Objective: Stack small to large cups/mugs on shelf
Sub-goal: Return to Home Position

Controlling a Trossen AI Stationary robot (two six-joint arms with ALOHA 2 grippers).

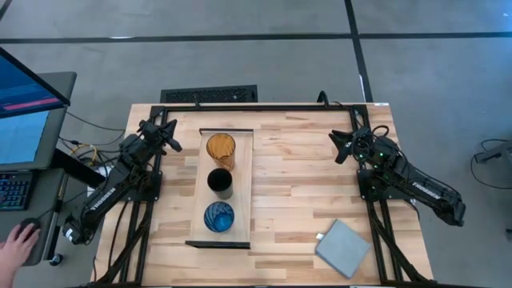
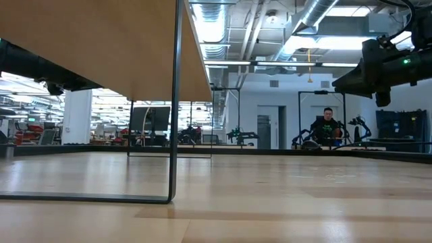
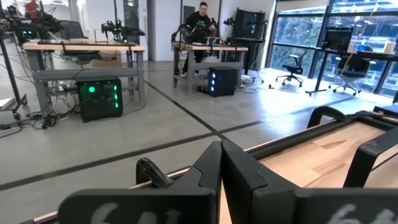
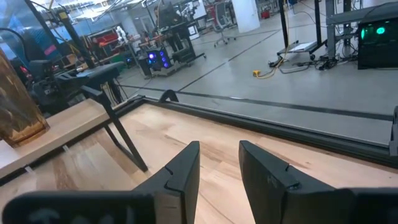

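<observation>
Three cups are set in a row on the shelf (image 1: 244,172): amber cup (image 1: 221,149), black cup (image 1: 220,182), blue cup (image 1: 219,217). The left gripper (image 1: 171,139), fingers pressed together, and the right gripper (image 1: 341,147), fingers slightly parted, are held over bare table, clear of the shelf edges.

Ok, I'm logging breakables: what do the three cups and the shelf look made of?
Amber cup: translucent, glossy, plastic or glass, can't tell which. Blue cup: translucent too, same doubt. Black cup: opaque, dark throughout; material unclear. Shelf: pale board with wood grain, on a thin dark frame, probably metal.
</observation>
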